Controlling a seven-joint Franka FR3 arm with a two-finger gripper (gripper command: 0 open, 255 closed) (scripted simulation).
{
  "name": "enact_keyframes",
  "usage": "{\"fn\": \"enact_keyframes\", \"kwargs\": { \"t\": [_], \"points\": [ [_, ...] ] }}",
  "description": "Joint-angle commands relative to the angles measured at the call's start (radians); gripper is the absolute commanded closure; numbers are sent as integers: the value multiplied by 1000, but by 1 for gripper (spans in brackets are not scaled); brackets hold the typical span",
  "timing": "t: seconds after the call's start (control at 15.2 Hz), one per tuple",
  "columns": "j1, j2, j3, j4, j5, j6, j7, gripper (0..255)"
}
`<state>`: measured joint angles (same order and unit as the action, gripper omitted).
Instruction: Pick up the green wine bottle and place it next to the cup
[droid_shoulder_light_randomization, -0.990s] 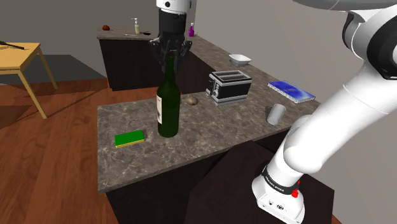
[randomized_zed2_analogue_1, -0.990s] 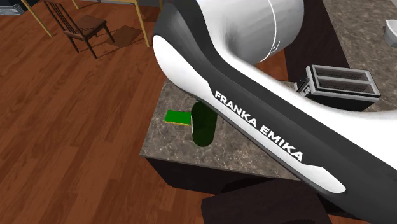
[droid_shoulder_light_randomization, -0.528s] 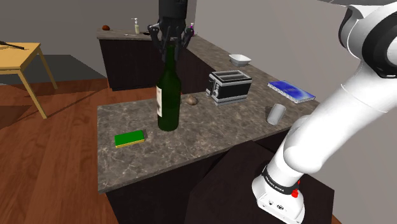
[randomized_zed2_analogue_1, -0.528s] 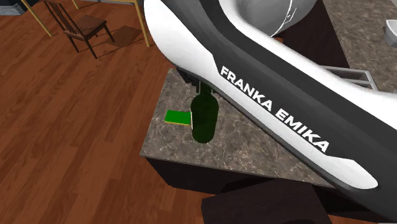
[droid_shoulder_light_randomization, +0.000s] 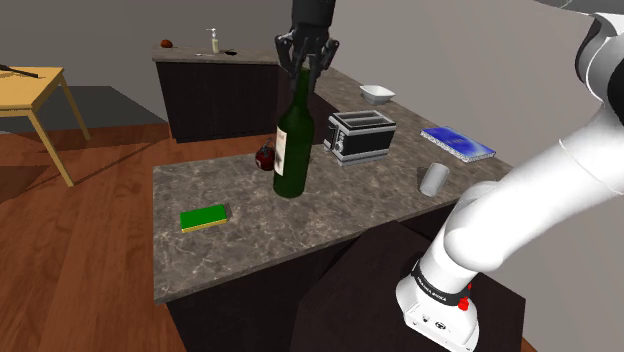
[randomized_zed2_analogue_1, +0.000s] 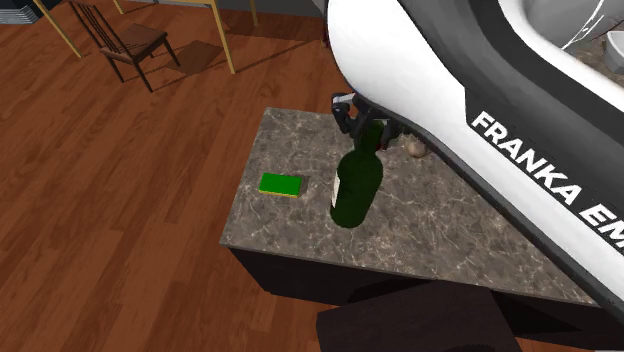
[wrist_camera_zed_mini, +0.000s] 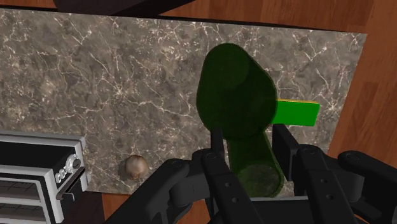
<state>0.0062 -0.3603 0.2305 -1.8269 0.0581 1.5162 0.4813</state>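
Brown-veined stone tops the surface (droid_shoulder_light_randomization: 250, 240), and over it the green wine bottle (droid_shoulder_light_randomization: 292, 150) has travelled toward the shoulder view's right since a second ago. It now stands between the green sponge (droid_shoulder_light_randomization: 204, 217) and the toaster (droid_shoulder_light_randomization: 360, 135), well apart from the cup (droid_shoulder_light_randomization: 434, 179). The hand (droid_shoulder_light_randomization: 304, 66) clasps its neck from above. Tall and dark green, the bottle carries a pale label and leans slightly. Wood floor (droid_shoulder_light_randomization: 90, 230) and a yellow table (droid_shoulder_light_randomization: 30, 90) lie beyond.
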Motion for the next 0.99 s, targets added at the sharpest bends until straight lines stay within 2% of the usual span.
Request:
{"fn": "enact_keyframes", "kwargs": {
  "t": [0.0, 0.46, 0.92],
  "points": [
    [-12, -54, -40, -53, -1, -1, -54, 255],
    [-47, -197, -167, -175, -37, -25, -214, 255],
    [-89, -293, -300, -242, -106, -53, -375, 255]
  ]
}}
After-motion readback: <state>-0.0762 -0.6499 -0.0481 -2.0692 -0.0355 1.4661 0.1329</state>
